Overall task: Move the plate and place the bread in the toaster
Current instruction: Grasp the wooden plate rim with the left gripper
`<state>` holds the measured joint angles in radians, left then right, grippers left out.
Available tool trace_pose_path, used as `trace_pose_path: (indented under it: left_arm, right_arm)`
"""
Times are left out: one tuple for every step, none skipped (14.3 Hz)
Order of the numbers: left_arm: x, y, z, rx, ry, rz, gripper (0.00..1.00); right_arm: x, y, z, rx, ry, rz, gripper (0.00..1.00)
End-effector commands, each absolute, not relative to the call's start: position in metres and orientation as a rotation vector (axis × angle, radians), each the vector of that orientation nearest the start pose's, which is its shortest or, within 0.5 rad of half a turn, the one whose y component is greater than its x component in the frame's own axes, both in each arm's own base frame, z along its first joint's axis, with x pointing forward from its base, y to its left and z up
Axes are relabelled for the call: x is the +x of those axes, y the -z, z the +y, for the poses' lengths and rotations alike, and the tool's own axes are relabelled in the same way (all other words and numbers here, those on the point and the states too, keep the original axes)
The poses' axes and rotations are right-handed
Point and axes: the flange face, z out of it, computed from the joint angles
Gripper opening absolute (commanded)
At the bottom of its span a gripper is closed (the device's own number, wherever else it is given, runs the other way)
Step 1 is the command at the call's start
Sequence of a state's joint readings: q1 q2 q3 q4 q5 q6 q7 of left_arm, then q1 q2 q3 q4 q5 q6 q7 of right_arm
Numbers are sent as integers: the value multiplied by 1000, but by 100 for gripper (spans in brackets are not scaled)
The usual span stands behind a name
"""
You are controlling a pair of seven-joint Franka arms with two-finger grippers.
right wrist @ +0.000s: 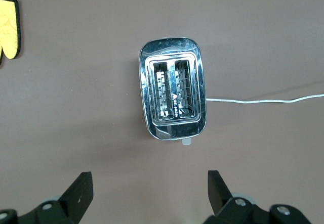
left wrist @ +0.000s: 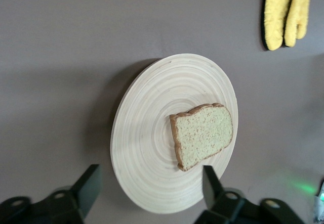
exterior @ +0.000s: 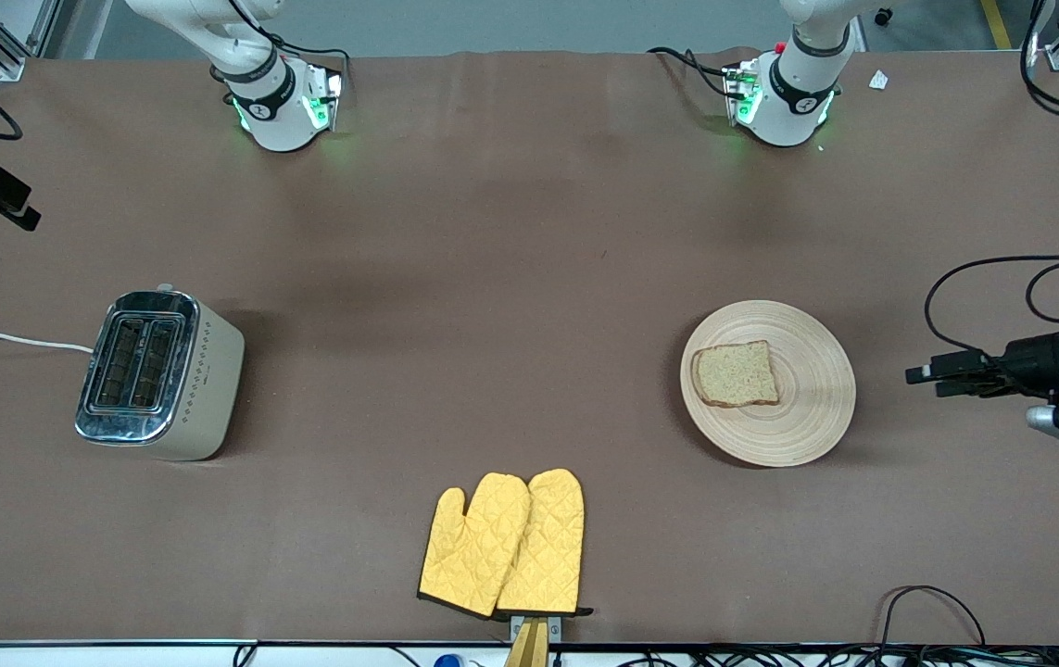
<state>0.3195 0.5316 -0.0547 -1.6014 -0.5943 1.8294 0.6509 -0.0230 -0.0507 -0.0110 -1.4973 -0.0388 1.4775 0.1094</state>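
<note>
The light wooden plate point(exterior: 807, 408) lies toward the left arm's end of the table, with the bread point(exterior: 735, 374) flat on it. My left gripper point(exterior: 926, 376) is open and empty, beside the plate at that end and clear of its rim. In the left wrist view the gripper point(left wrist: 150, 172) frames the plate point(left wrist: 147, 148) and bread point(left wrist: 202, 134). The toaster point(exterior: 158, 373) stands upright toward the right arm's end, both slots empty. My right gripper point(exterior: 15, 206) is at the table's edge near the toaster. In the right wrist view it point(right wrist: 149, 176) is open, with the toaster point(right wrist: 172, 95) below it.
A pair of yellow oven mitts point(exterior: 503, 545) lies near the front edge at mid-table; it also shows in the left wrist view point(left wrist: 286, 11) and the right wrist view point(right wrist: 9, 27). The toaster's white cord point(exterior: 10, 340) runs off the right arm's end of the table.
</note>
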Motion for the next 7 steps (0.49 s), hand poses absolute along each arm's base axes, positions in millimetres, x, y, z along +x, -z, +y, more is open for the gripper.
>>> trace_pose_path:
  left_arm:
    - [650,-270,145,2401,-22,-198,79]
    - [649,-256,147,2373,-27,-195,70]
    - [649,-246,147,2341,-46,-209,65]
    - [647,-234,151,2312,-70,-219,62]
    - [645,-220,154,2277,-92,-226,61]
    - [644,-211,155,2251,-109,-224,59]
    - [644,-205,153,2232,-117,-219,59]
  right_arm:
    - [524,-681,-24,-3152,49,224,100]
    - [524,-681,-24,-3154,49,222,100]
    - [524,-681,-24,-3152,49,222,100]
    - [524,-682,-24,-3152,52,222,100]
    - [524,-682,-24,-3152,52,222,100]
    - [524,-684,-24,-3152,64,222,100]
    - [524,-683,-24,-3152,61,222,100]
